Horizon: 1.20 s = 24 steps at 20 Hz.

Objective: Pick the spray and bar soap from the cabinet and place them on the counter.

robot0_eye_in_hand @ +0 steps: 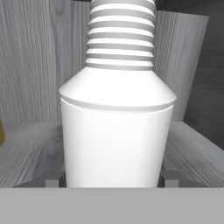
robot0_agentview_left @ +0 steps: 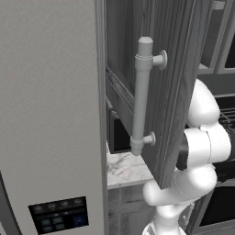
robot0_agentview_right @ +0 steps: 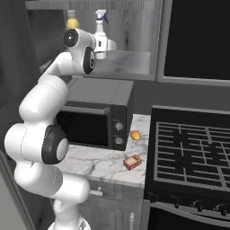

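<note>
The spray [robot0_agentview_right: 100,21], a white bottle with a blue-tipped trigger head, stands upright inside the open cabinet [robot0_agentview_right: 130,63]. My gripper [robot0_agentview_right: 102,46] reaches into the cabinet and is shut on the spray's body. In the hand view the spray [robot0_eye_in_hand: 116,131] fills the middle, and my gripper [robot0_eye_in_hand: 113,178] has a fingertip pressed against each side of it. The bar soap [robot0_agentview_right: 132,162], a small orange-brown block, lies on the white marble counter [robot0_agentview_right: 99,167] in front of the microwave. In the left base view the cabinet door [robot0_agentview_left: 179,69] with its pale bar handle [robot0_agentview_left: 142,96] hangs open in front of the arm.
A yellow bottle [robot0_agentview_right: 72,20] stands in the cabinet left of the spray. Below the cabinet sits a dark microwave [robot0_agentview_right: 96,117], with a small yellow-orange fruit [robot0_agentview_right: 134,134] beside it. The black stovetop [robot0_agentview_right: 193,143] lies to the right. The grey fridge [robot0_agentview_left: 50,114] walls off the left.
</note>
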Motion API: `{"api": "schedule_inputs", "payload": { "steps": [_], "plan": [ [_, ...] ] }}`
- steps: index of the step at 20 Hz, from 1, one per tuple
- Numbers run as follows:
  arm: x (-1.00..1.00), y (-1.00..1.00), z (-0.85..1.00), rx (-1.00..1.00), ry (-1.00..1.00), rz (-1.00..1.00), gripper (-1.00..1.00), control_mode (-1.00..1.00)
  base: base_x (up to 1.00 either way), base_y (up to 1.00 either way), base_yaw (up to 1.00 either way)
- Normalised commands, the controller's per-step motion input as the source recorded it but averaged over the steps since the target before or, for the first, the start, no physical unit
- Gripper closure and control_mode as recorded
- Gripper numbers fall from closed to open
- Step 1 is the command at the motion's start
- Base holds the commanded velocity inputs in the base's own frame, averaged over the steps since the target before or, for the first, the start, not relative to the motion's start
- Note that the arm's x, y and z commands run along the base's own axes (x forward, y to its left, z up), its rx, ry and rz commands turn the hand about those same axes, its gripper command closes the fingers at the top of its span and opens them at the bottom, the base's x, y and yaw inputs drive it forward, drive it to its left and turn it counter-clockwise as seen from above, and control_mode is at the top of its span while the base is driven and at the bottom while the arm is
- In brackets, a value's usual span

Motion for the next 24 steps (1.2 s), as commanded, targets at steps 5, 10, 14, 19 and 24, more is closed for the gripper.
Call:
{"api": "schedule_inputs", "payload": {
  "steps": [5, 10, 14, 19, 24],
  "plan": [
    [-0.01, 0.0, 0.0, 0.0, 0.0, 0.0, 1.0, -1.0, 0.0, 0.0, 0.0],
    [-0.14, 0.0, 0.0, 0.0, 0.0, 0.0, 1.0, -1.0, 0.0, 0.0, 0.0],
    [-0.23, 0.0, 0.0, 0.0, 0.0, 0.0, 1.0, -1.0, 0.0, 0.0, 0.0],
    [-0.28, 0.0, 0.0, 0.0, 0.0, 0.0, 1.0, -1.0, 0.0, 0.0, 0.0],
    [-0.33, 0.02, 0.0, 0.0, -0.01, 0.0, 1.0, -1.0, 0.0, 0.0, 0.0]
  ]
}}
